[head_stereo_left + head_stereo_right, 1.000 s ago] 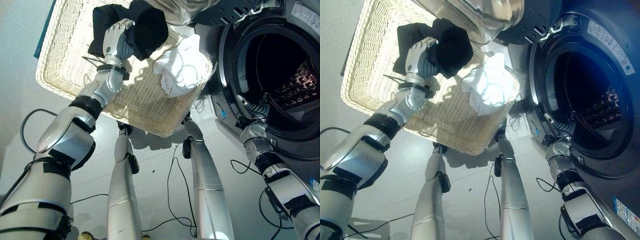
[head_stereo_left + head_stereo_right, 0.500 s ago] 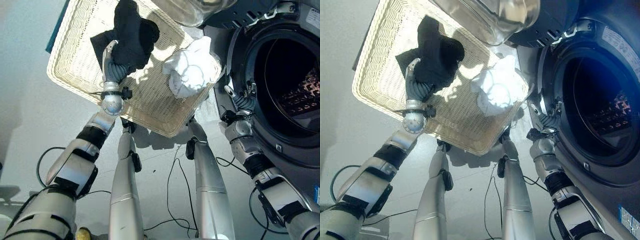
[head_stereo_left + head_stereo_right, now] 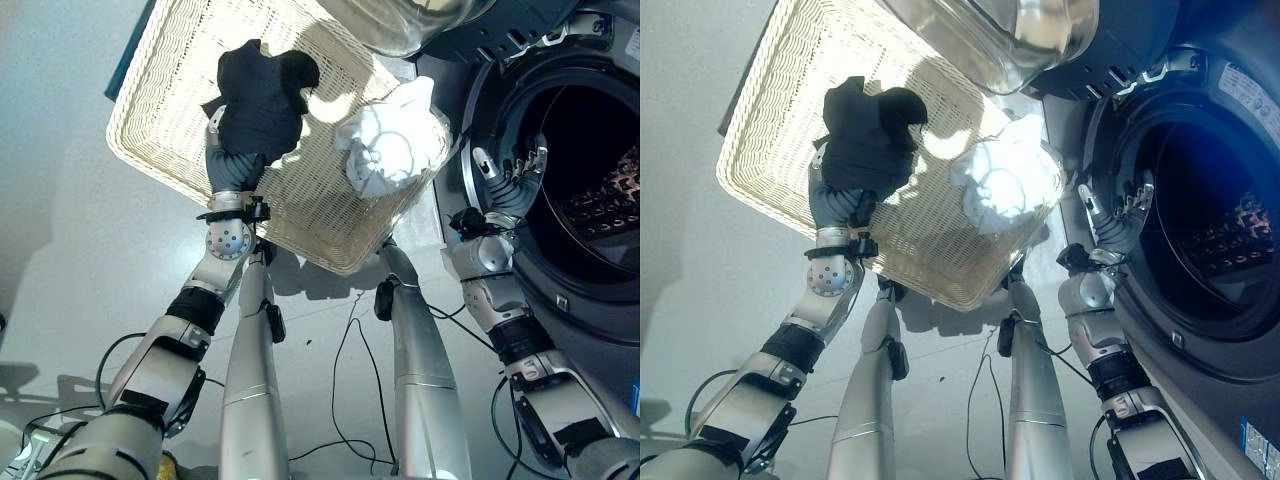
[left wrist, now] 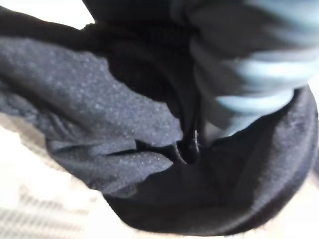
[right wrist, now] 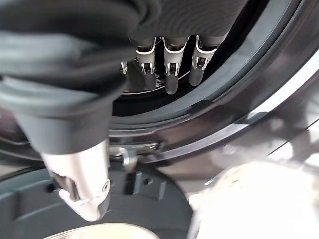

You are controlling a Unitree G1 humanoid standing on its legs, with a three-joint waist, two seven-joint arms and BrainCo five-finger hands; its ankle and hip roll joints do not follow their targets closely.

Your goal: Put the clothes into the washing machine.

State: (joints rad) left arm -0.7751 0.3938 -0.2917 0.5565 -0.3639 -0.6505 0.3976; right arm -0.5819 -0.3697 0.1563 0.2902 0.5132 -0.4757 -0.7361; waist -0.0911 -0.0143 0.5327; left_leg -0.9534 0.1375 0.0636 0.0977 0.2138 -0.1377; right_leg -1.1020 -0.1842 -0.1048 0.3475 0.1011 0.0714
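Note:
A black garment [image 3: 258, 95] is bunched over my left hand [image 3: 232, 170], which is shut on it above the wicker basket [image 3: 165, 70]. In the left wrist view the dark cloth [image 4: 99, 129] wraps close round my fingers [image 4: 249, 74]. A crumpled white garment [image 3: 390, 150] lies in the basket's corner nearest the washing machine. My right hand [image 3: 510, 185] is open, with its fingers [image 5: 169, 69] straight, at the left rim of the washing machine's round opening [image 3: 590, 150]. It holds nothing.
The machine's glass door [image 3: 1010, 35] hangs open over the basket's far edge. The dark drum [image 3: 1230, 230] shows behind the grey door seal [image 5: 239, 114]. Pale floor [image 3: 60, 250] lies to the left of the basket.
My left hand has turned upright and lifted the black garment off the basket's floor. My right hand has risen to the opening's rim. The camera has shifted too.

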